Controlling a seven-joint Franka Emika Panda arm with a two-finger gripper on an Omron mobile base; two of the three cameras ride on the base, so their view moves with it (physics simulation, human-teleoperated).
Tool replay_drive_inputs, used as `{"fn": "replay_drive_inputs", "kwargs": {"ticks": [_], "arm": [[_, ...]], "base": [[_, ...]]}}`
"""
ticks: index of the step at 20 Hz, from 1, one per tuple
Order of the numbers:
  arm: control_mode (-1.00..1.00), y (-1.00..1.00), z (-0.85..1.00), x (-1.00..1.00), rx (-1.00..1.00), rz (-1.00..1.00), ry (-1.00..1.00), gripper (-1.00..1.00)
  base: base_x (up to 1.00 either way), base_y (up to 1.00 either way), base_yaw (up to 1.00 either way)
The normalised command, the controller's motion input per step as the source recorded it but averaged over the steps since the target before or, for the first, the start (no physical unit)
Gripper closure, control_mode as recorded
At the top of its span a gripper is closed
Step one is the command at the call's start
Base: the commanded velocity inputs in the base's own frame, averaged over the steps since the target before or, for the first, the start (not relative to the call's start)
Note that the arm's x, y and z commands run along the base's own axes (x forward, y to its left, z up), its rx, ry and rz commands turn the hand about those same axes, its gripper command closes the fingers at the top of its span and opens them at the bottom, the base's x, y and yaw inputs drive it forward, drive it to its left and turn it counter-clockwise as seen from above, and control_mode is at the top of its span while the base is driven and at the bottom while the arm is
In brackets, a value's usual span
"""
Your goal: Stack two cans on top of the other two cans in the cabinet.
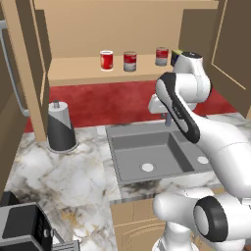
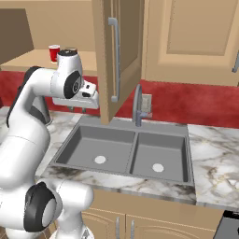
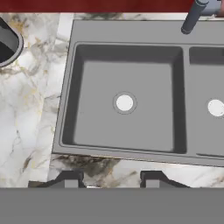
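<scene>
The cabinet [image 1: 122, 71] is light tan wood with a flat shelf and its doors stand open. On the shelf stand four small cans: a red can [image 1: 106, 60] with a white band on the left, two red-and-grey cans [image 1: 130, 61] further right, and a dark blue can [image 1: 174, 57] half hidden behind the arm. None is stacked. The hand view looks down into the grey double sink [image 3: 127, 103] in the marble counter [image 3: 30, 113]. The gripper [image 3: 111, 179] is spread and holds nothing.

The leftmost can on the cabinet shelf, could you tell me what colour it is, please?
The leftmost can is mostly red with a white band, clearest in the left base view.
</scene>
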Motion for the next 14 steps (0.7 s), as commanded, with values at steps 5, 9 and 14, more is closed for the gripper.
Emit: {"fn": "replay_drive_inputs", "kwargs": {"ticks": [5,9,14], "arm": [[-1.00,0.01,0.00,-0.22,-0.01,0.02,-0.15,-1.00],[-1.00,0.15,0.18,-0.26,-0.03,0.01,-0.59,-1.00],[-1.00,0.26,0.46,-0.03,-0.03,0.04,-0.52,-1.00]], "base": [[0.00,0.00,0.00],[0.00,0.00,0.00],[0.00,0.00,0.00]]}}
